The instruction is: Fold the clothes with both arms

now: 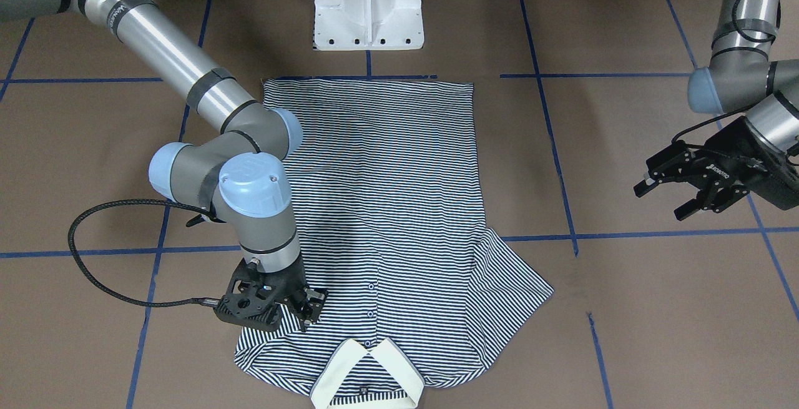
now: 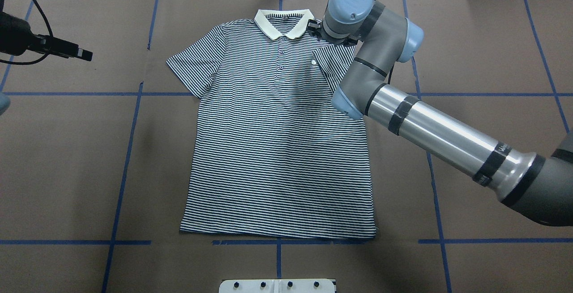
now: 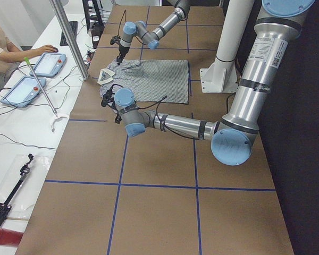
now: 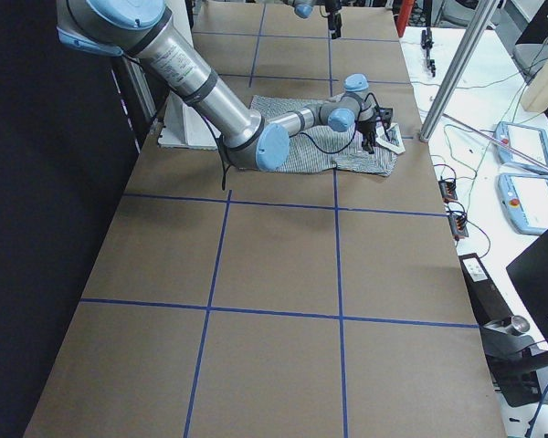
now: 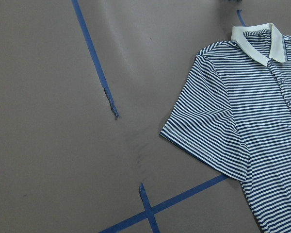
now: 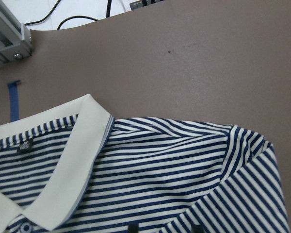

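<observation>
1. Polo shirt (image 2: pixel 277 150), thin navy-and-white stripe. It lies flat and face up on the brown table (image 2: pixel 67 172). Its long axis runs straight out from the robot. The cream collar (image 2: pixel 284 22) points away from the robot, and the hem (image 2: pixel 277 235) lies nearest the white pedestal (image 2: pixel 277 285).
2. Right gripper (image 1: pixel 306 312). It points down at the shirt's shoulder. The collar is just beside it toward the robot's left, and the hem is well behind it, toward the robot. In the right wrist view two dark fingertips (image 6: pixel 133 228) show apart at the lower edge, so the jaws are partly spread. Whether they pinch any cloth cannot be told.
3. Folded sleeve (image 2: pixel 331 67). It sits just behind and beneath the right gripper and lies doubled inward over the chest. Its edge is next to the chest logo (image 2: pixel 314 63).
4. Left gripper (image 1: pixel 663 200). It hangs over bare table with its jaws wide and holds nothing. The shirt is well off to its right.
5. Spread sleeve (image 2: pixel 192 69). It lies flat and opened out, and is the part of the shirt nearest the left gripper, though still well apart from it.
</observation>
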`<state>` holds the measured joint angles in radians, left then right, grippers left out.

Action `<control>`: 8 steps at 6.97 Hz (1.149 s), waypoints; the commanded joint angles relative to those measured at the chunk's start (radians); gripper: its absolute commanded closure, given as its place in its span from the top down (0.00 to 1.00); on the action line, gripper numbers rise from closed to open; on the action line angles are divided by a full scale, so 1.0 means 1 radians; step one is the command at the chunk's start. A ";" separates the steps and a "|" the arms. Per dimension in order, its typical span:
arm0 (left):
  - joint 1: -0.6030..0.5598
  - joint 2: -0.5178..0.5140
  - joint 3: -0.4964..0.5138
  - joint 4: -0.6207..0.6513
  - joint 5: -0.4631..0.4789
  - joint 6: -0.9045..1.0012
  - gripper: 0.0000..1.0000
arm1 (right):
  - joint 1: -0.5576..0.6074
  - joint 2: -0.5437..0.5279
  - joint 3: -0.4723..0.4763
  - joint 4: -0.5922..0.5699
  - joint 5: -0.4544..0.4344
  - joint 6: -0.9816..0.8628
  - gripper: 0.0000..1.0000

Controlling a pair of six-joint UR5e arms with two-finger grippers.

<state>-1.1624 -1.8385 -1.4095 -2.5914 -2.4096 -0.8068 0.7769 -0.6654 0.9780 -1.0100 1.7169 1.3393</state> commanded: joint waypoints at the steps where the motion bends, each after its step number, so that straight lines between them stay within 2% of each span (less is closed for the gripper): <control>1: 0.001 0.001 -0.003 0.001 0.091 -0.031 1.00 | 0.005 -0.113 0.189 0.027 0.013 -0.006 1.00; 3: 0.001 -0.001 -0.003 -0.003 0.162 -0.028 1.00 | 0.019 -0.118 0.211 0.031 0.018 -0.078 1.00; 5: 0.000 0.007 -0.009 0.000 0.190 -0.029 1.00 | 0.054 -0.118 0.223 0.028 0.084 -0.123 1.00; 6: 0.004 -0.022 -0.006 0.019 0.248 -0.041 1.00 | 0.067 -0.124 0.214 0.028 0.093 -0.155 1.00; 7: 0.033 -0.098 0.036 0.019 0.248 -0.139 1.00 | 0.099 -0.143 0.208 0.027 0.131 -0.219 1.00; 8: 0.114 -0.163 0.059 0.030 0.250 -0.238 1.00 | 0.161 -0.170 0.200 0.028 0.227 -0.297 1.00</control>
<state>-1.1192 -1.9262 -1.3809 -2.5721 -2.1684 -0.9387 0.8775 -0.8079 1.1866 -0.9824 1.8550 1.1279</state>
